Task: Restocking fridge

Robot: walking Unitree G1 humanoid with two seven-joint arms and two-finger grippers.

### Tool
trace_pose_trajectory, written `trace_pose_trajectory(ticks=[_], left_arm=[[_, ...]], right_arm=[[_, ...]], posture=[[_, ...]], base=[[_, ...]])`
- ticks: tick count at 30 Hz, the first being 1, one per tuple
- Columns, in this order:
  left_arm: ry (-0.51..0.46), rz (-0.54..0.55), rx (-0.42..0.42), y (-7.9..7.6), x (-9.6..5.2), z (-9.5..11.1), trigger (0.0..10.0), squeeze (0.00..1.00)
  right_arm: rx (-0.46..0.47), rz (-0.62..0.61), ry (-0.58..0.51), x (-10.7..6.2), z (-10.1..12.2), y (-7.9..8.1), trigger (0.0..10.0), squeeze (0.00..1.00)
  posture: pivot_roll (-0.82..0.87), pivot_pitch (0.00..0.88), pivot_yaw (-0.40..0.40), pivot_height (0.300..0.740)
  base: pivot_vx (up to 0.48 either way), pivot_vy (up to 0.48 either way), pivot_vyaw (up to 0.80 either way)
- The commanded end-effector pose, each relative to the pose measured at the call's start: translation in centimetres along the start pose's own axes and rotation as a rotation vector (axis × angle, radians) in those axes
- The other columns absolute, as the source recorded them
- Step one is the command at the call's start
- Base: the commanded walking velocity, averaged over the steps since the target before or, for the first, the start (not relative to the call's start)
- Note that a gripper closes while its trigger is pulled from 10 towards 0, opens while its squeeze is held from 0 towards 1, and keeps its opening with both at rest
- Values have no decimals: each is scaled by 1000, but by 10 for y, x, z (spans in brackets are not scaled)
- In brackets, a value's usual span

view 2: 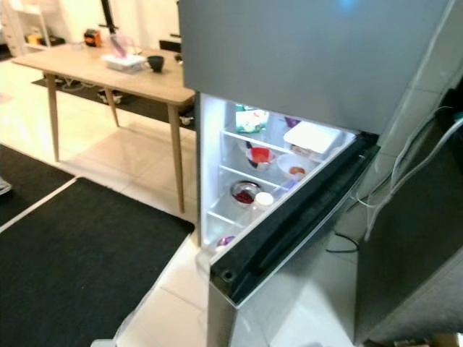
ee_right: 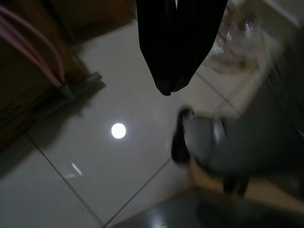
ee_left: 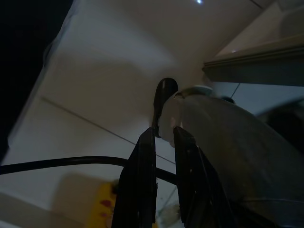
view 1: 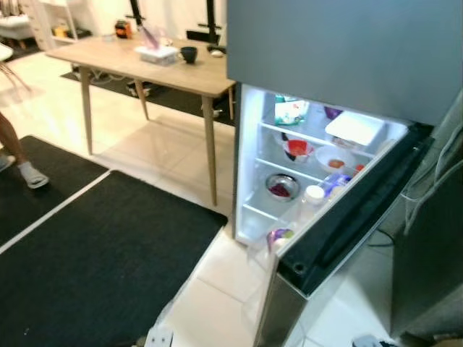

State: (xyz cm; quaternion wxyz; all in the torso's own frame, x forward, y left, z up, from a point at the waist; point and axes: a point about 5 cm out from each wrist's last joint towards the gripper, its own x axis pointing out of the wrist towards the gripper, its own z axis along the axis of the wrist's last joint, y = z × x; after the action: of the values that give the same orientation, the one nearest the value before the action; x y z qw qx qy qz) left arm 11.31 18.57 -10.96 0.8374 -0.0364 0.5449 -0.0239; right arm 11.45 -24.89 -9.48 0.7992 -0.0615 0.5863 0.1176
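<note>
The grey fridge (view 1: 347,43) stands ahead on the right, its lower door (view 1: 347,217) swung open toward me. The lit shelves hold a green-white packet (view 1: 291,110), a white lidded container (view 1: 354,129), a red bowl (view 1: 297,149) and a metal bowl (view 1: 281,186). A white-capped bottle (view 1: 313,195) sits in the door rack. My left gripper (ee_left: 164,130) hangs over the pale floor tiles, fingers close together with nothing between them. My right gripper (ee_right: 166,90) also hangs idle above the tiles, its tips touching.
A wooden table (view 1: 108,61) with a cup and a box stands at the back left. A black rug (view 1: 94,253) covers the floor on the left. A person's foot (view 1: 29,173) is at the far left. A dark cabinet (view 1: 434,238) with cables stands right of the fridge.
</note>
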Motion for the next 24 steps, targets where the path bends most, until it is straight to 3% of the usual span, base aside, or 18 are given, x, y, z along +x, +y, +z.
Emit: trace_pose_trajectory(ticks=[1, 11, 15, 17, 21, 24], left_arm=[[82, -3, -2, -2, -3, -21, 10000, 0], [78, -6, -1, -3, -2, -19, 10000, 0], [79, -6, 0, -3, -2, -20, 10000, 0], [80, -6, 0, -3, -2, -20, 10000, 0], [81, -6, 1, -2, -2, -20, 10000, 0], [81, -7, 1, -2, -2, -20, 10000, 0]], right_arm=[[7, -9, -17, 0, 5, -2, 10000, 0], [41, 62, -78, 3, 17, 7, 10000, 0], [79, 164, -222, 0, 48, 8, 10000, 0], [78, 183, -243, 0, 53, 9, 10000, 0], [35, 373, -383, -7, 89, 17, 10000, 0], [22, 406, -401, -9, 95, 19, 10000, 0]], posture=[[-82, 0, -49, 740], [-82, 0, -49, 740], [-84, 0, -50, 740], [-84, 0, -50, 740], [-86, 0, -49, 740], [-86, 0, -49, 740]], base=[[0, 0, 750], [0, 0, 671], [0, 0, 0], [0, 0, 0], [0, 0, 0], [0, 0, 0]])
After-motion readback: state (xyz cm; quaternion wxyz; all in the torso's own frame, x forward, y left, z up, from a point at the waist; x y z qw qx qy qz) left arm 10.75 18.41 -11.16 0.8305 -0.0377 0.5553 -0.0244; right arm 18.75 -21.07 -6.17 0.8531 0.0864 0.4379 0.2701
